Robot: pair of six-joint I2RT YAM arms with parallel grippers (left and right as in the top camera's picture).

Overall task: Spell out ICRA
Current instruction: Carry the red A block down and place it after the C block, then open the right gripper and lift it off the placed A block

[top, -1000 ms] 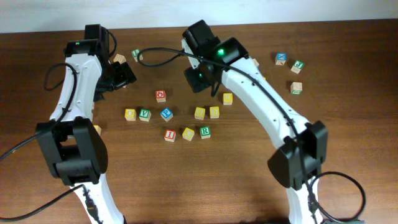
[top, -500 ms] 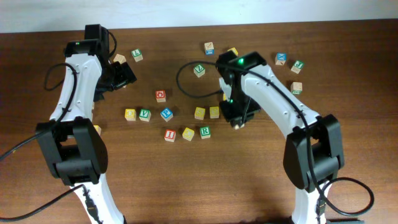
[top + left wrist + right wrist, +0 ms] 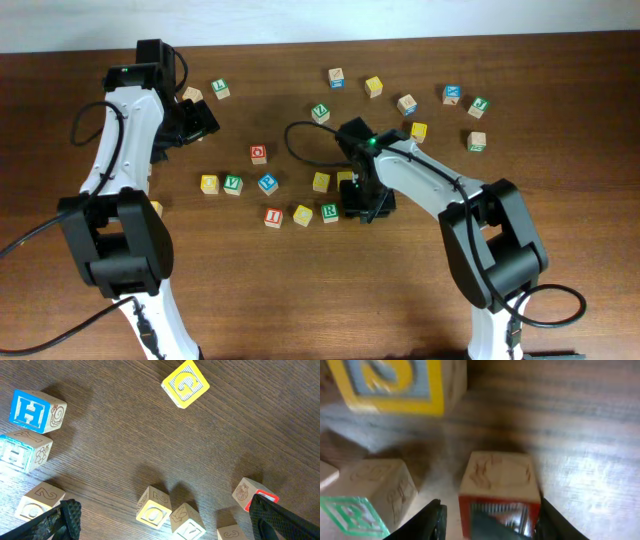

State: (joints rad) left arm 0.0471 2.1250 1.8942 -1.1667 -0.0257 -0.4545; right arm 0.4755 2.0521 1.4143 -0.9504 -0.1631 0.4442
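Spelling looks nearly done: the I cube (image 3: pixel 272 217), C cube (image 3: pixel 302 214) and R cube (image 3: pixel 329 212) stand in a row mid-worktop (image 3: pixel 300 290). The right end effector (image 3: pixel 365 205) straddles a red-faced cube (image 3: pixel 499 485) just beside the R. Its fingers are parted with a gap on one side, so the cube seems set down, though its letter is too blurred to read. Backing away cleanly appears all that is left; the left end effector (image 3: pixel 195 122) hangs wide apart and empty at the far left, spare cubes (image 3: pixel 373 86) lie scattered over the dark wood grain, and a pale wall (image 3: pixel 400 15) shows behind.
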